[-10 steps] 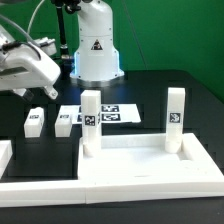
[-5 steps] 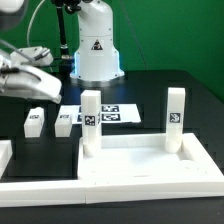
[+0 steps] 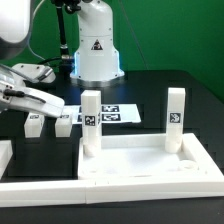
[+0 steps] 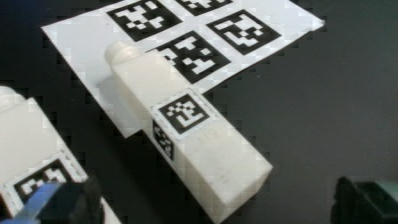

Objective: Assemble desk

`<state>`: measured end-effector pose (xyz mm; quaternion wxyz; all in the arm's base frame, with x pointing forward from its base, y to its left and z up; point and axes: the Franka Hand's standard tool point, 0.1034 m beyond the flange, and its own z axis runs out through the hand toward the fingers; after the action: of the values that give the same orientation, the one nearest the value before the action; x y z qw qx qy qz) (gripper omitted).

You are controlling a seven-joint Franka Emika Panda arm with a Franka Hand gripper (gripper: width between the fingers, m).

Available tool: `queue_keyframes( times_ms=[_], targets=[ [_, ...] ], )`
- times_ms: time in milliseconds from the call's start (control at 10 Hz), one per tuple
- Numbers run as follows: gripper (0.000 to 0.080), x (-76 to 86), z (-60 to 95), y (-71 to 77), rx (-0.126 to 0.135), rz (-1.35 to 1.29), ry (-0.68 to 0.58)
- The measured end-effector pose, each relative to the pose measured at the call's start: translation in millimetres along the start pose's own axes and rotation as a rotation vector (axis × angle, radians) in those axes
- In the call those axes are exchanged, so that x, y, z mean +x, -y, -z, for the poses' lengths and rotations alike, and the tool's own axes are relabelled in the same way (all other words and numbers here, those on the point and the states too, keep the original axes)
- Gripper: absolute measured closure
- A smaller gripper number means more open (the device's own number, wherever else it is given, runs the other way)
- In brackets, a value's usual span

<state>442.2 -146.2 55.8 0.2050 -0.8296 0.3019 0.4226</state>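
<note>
The white desk tabletop (image 3: 130, 146) lies at the front, with two white tagged legs standing upright in its far corners (image 3: 90, 124) (image 3: 176, 118). Two loose legs lie on the black table at the exterior view's left (image 3: 34, 122) (image 3: 64, 123). My gripper (image 3: 52, 107) hangs low just above them. In the wrist view one loose leg (image 4: 192, 135) lies lengthwise, its end between my open gripper's (image 4: 214, 205) dark fingers (image 4: 54, 203). The other loose leg (image 4: 29, 150) lies beside it. Nothing is held.
The marker board (image 3: 110, 115) lies behind the tabletop and partly under the loose leg in the wrist view (image 4: 196, 30). The robot base (image 3: 97, 48) stands at the back. White border rails (image 3: 35, 185) run along the front left.
My gripper has come down a little, still just above the two loose legs.
</note>
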Motion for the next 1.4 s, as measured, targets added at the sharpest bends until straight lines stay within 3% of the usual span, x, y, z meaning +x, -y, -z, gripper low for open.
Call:
queue_keyframes(
  times_ms=[100,400,800,1000,1200,1400],
  targets=[
    [0.015,-0.2,-1.6,-9.3,-0.082,-0.066,0.001],
    [0.015,-0.6,-11.7,0.1,-0.134,-0.097,0.008],
    [0.015,0.6,-11.2,1.9,-0.135,-0.093,-0.006],
    [0.015,-8.5,-2.8,10.9,-0.125,-0.044,-0.091],
    [0.015,-11.6,-8.0,9.0,-0.111,-0.028,-0.125],
    [0.015,-7.9,-18.5,6.0,-0.113,-0.036,-0.117]
  ],
)
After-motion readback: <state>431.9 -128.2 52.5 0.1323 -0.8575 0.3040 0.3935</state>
